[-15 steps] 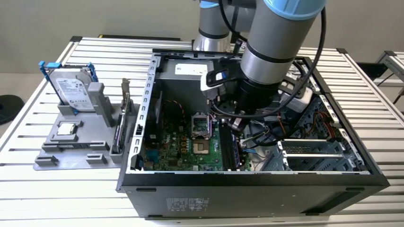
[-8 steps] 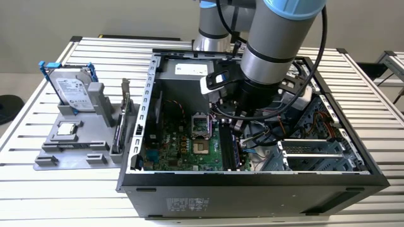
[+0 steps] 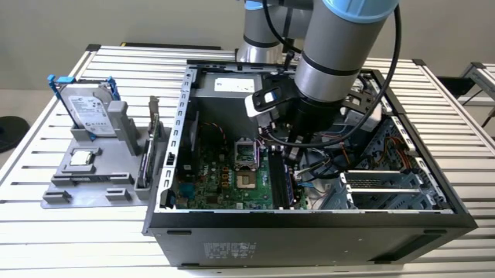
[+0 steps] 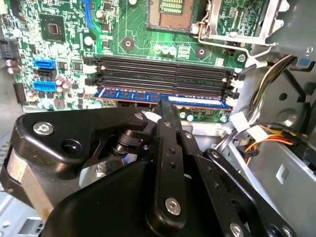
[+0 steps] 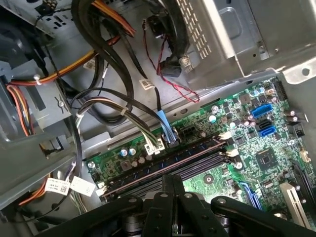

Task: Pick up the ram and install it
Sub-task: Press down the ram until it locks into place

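Grey plastic holder sits at the exterior view's left on the slatted metal table, with the silver hard drive standing in it and a grey card upright at its edge nearest the case. Next along is the open black computer case, green motherboard face-up inside, empty processor socket near its middle. The arm reaches down into the case just to the socket's right, over the memory slots.

In the second wrist view the ram lies along the slot nearest the gripper, a blue-green edge with a pale label toward one end, parallel to the three empty black slots beyond it. The stick looks entered in its slot; whether it is pressed fully home I cannot tell. The end latches are white; their position relative to the stick is not clear.

Fingers: closed together into one narrow tip, which rests on or just above the stick's top edge near its middle. Nothing is clamped between them as far as I can see.

Judgement: seating step, near the end of the task. To do it well, press straight down along the stick's plane, centred, so both ends sink evenly. Any tilt risks one end riding high or the tip slipping off onto the board. Cable bundles hang close beside the slots in the first wrist view; keep clear of them.
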